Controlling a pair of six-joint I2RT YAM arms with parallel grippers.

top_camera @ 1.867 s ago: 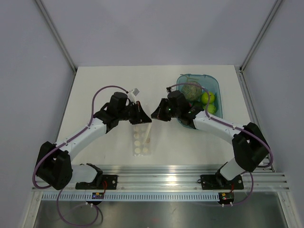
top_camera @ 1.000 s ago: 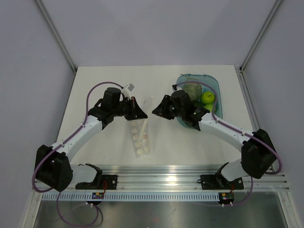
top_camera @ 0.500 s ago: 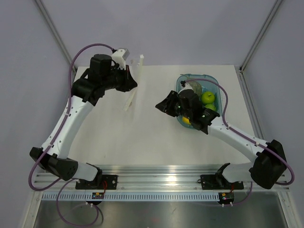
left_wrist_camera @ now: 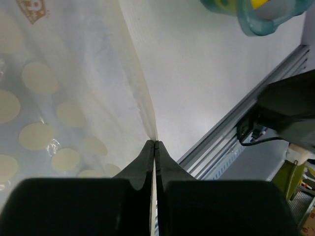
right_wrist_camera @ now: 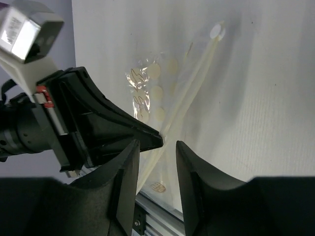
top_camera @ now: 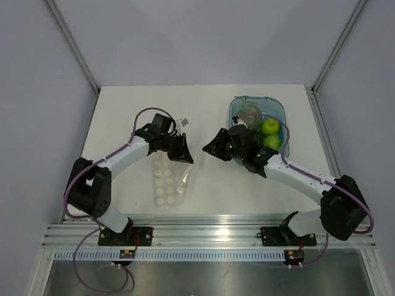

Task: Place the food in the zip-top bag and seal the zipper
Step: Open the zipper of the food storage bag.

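Note:
The zip-top bag (top_camera: 166,184), clear with cream dots, hangs over the table, held up by one edge. My left gripper (top_camera: 185,158) is shut partway along that edge, pinching the bag's edge strip (left_wrist_camera: 142,98). My right gripper (top_camera: 208,148) hovers just right of it, open. In the right wrist view the right gripper (right_wrist_camera: 156,145) straddles the left gripper's tip (right_wrist_camera: 156,139) and the zipper (right_wrist_camera: 192,83) without touching. The food sits in the blue tray (top_camera: 281,111): a grey-green ball (top_camera: 249,113) and two bright green pieces (top_camera: 270,126). A yellow piece (left_wrist_camera: 261,4) shows in the tray.
The blue tray stands at the back right, close behind the right arm's wrist. The aluminium rail (top_camera: 210,234) runs along the near table edge. Grey walls close in the back and both sides.
The left arm came down from high at the back left, and the bag it holds now hangs lower. The right gripper shifted slightly toward the bag's edge and opened partway.

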